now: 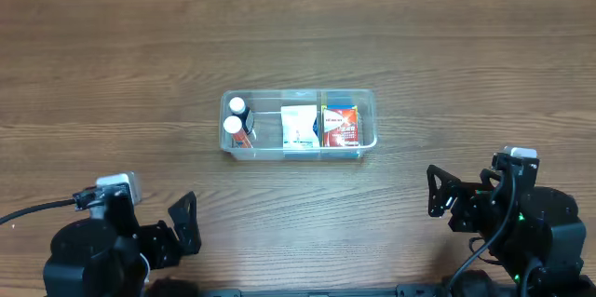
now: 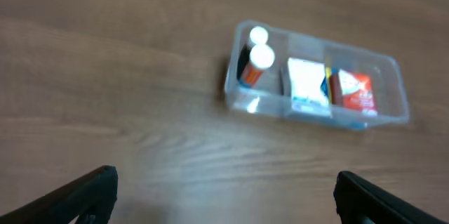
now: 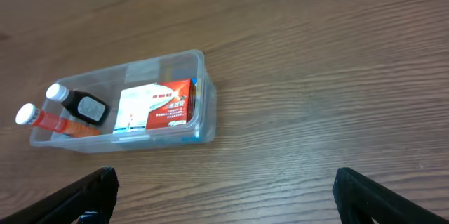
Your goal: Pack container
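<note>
The clear plastic container (image 1: 365, 99) sits in the middle of the wooden table. It holds two small white-capped bottles (image 1: 236, 116) at its left end, a white packet (image 1: 298, 128) in the middle and a red and blue packet (image 1: 340, 125) at its right end. It also shows in the left wrist view (image 2: 393, 87) and in the right wrist view (image 3: 200, 69). My left gripper (image 1: 184, 224) is open and empty near the front left edge, well short of the container. My right gripper (image 1: 440, 202) is open and empty at the front right, also apart from it.
The brown wooden table (image 1: 112, 83) extends on all sides of the container. A black cable (image 1: 37, 209) runs from the left arm toward the left edge. Both arm bases sit at the front corners.
</note>
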Robot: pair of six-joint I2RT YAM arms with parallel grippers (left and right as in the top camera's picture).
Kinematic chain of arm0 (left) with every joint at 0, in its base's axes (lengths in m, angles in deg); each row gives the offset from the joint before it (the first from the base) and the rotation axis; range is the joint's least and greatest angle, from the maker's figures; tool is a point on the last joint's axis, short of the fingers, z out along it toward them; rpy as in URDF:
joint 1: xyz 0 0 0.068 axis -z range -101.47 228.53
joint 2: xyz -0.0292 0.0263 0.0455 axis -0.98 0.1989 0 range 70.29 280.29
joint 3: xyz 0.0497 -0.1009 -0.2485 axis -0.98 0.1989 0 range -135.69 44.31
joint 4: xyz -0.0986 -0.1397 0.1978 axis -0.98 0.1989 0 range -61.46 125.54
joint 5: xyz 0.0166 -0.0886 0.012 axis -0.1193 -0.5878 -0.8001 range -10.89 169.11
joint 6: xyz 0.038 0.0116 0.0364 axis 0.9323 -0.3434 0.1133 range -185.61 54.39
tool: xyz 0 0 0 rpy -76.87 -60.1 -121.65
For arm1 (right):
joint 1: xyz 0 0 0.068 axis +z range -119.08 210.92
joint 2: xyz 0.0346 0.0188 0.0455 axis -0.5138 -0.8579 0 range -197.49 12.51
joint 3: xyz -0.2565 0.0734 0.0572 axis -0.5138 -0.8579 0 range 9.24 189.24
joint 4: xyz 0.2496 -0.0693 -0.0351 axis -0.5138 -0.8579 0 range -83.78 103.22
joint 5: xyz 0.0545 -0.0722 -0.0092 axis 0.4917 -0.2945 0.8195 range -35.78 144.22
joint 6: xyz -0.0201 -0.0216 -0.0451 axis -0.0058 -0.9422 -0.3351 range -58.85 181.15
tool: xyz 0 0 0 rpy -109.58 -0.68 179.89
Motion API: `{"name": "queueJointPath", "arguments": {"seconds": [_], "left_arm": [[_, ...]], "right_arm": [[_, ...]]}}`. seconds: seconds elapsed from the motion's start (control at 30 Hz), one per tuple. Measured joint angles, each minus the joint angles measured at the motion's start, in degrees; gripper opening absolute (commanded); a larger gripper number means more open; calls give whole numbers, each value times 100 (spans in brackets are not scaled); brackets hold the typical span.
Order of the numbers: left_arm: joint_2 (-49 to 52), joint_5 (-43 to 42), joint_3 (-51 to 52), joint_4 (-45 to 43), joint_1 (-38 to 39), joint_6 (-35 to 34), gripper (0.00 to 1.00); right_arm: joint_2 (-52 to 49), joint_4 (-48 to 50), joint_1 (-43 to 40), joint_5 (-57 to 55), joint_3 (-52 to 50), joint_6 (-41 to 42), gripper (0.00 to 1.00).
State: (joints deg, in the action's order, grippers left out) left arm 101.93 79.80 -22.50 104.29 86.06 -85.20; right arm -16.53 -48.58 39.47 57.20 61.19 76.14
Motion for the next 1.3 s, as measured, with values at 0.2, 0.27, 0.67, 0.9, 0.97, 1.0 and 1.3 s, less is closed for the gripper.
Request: {"name": "queueJointPath", "arguments": {"seconds": [0.2, 0.27, 0.67, 0.9, 0.97, 1.0, 1.3], "left_arm": [[-2, 20, 13, 363, 0, -20, 100], [-2, 20, 13, 361, 0, -22, 100], [-2, 24, 20, 393, 0, -22, 100], [-4, 39, 20, 396, 0, -20, 100], [-4, 39, 20, 396, 0, -20, 100], [-4, 39, 20, 396, 0, -22, 100], [-4, 39, 20, 396, 0, -22, 100]], "right_arm": [[0, -37, 0, 0, 0, 2, 100], [0, -46, 0, -15, 0, -2, 100], [2758, 2841, -59, 302, -3069, -754, 100], [2837, 5086, -568, 304, -4282, -1606, 100], [2835, 5064, -632, 302, -4594, -1694, 100], [2837, 4992, -634, 302, -4664, -1711, 100], [2835, 4900, -634, 302, -4802, -1777, 100]]}}
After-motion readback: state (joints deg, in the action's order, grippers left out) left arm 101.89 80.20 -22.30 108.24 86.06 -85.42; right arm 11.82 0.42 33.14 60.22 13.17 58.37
